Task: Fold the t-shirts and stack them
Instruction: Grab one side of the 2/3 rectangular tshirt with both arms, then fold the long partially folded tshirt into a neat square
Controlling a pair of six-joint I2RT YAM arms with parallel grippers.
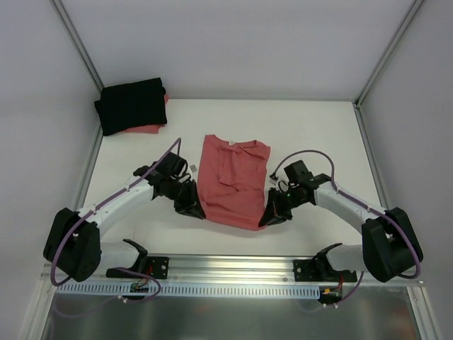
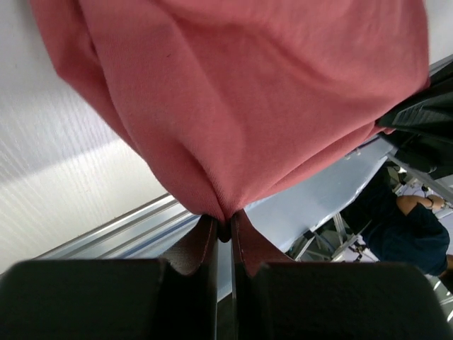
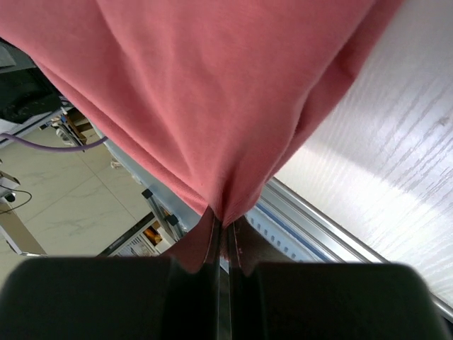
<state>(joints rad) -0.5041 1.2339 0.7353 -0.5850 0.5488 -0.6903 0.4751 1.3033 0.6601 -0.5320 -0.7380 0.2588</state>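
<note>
Both my pincers are clamped shut on the coral-red t-shirt [image 1: 233, 177]. My left pincer [image 2: 225, 228] pinches the near hem at its left corner, and my right pincer [image 3: 222, 227] has the same hem at its right corner, with cloth bunched between the closed fingers. The shirt lies mid-counter [image 1: 318, 134] between my two arms. Its long axis runs straight away from my bases, collar and white label at the far end. So the body of the shirt lies beyond both pincers, and neither arm is nearer. I judge the fold must carry the hem forward over the body toward the collar, both sides level. The black t-shirt [image 1: 132, 105] sits folded in the far left corner, well apart — on my left arm's side.
</note>
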